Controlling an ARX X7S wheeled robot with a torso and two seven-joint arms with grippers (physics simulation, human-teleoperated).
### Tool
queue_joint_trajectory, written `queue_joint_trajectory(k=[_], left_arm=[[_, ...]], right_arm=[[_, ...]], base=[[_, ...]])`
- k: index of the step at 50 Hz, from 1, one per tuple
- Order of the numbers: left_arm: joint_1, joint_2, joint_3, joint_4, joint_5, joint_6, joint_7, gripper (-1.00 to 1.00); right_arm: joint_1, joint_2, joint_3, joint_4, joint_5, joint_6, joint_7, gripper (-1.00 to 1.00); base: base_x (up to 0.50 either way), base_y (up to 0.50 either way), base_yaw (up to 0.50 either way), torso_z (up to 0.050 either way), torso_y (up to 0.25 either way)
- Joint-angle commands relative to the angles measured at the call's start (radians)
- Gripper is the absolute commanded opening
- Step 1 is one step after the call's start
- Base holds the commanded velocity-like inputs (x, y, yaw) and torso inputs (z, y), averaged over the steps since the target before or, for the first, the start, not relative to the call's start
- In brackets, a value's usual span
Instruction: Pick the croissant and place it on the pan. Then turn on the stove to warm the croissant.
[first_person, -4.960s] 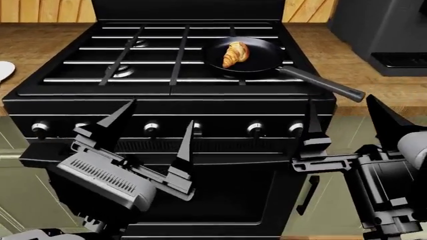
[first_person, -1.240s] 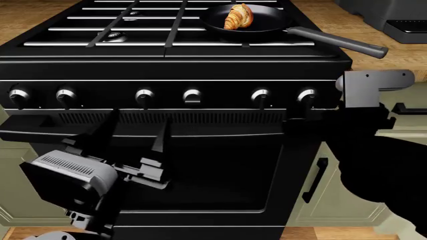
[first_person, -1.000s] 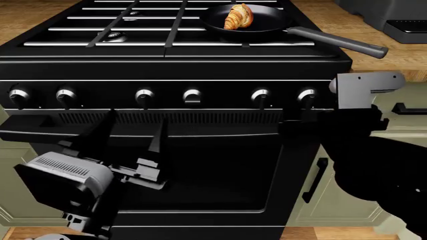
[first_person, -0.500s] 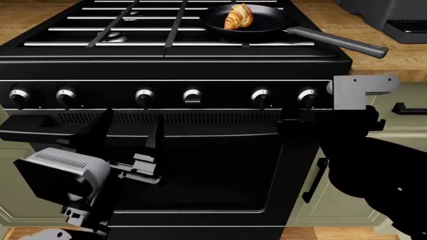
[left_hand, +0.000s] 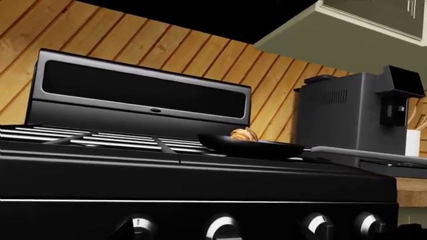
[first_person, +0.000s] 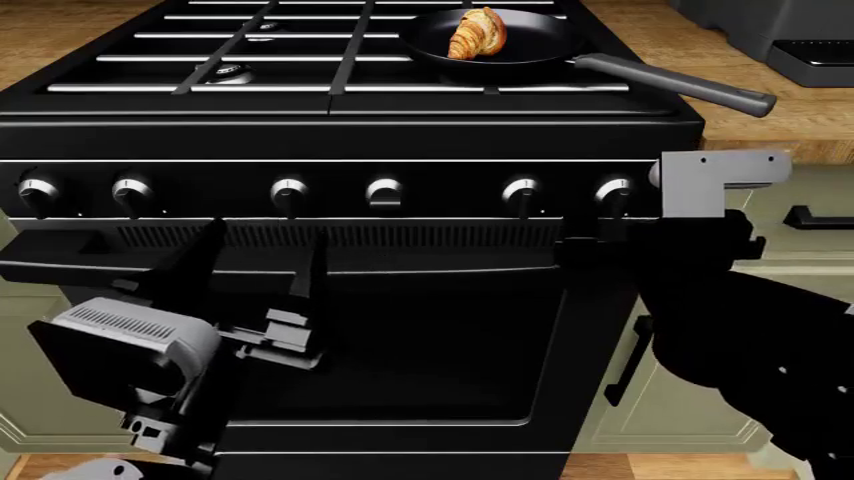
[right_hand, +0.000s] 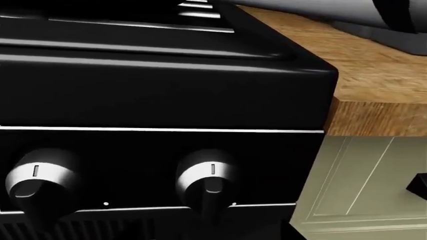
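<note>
Stove (first_person: 347, 130) fills view; six knobs along front panel.

Pan (first_person: 487, 45) on right grate, handle pointing right.

Left gripper (first_person: 260, 275) low before oven door, fingers apart, empty.

Right gripper at far-right knob (first_person: 614, 190); jaw state cannot tell, arm hides it.

Croissant (first_person: 477, 32) lies in pan; placement looks done.

Knob (right_hand: 207, 181) small, rigid, smooth-capped, likely slippery: pinch across raised ridge, then twist.

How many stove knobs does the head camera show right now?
6, in one row across the stove front.
</note>
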Motion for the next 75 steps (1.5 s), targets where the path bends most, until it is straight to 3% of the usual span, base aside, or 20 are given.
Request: queue_joint_trajectory(k=[1, 61, 62, 75], left_arm=[[0.007, -0.005, -0.003, 0.012, 0.017, -0.003, -0.007, 1.0], [0.03, -0.011, -0.026, 0.008, 0.017, -0.002, -0.003, 1.0], [0.03, -0.011, -0.026, 0.008, 0.017, -0.002, -0.003, 1.0], [0.034, -0.011, -0.031, 0.012, 0.018, -0.005, -0.004, 1.0]], right_arm=[[0.013, -0.003, -0.008, 0.02, -0.013, -0.005, -0.014, 1.0], [0.049, -0.036, -0.048, 0.159, -0.08, -0.049, -0.084, 1.0], [0.049, -0.035, -0.048, 0.157, -0.08, -0.048, -0.083, -1.0], [0.047, -0.033, -0.046, 0.143, -0.076, -0.047, -0.073, -1.0]], base=[[0.0, 0.0, 0.0, 0.0, 0.0], [0.0, 0.0, 0.0, 0.0, 0.0], [0.0, 0.0, 0.0, 0.0, 0.0], [0.0, 0.0, 0.0, 0.0, 0.0]])
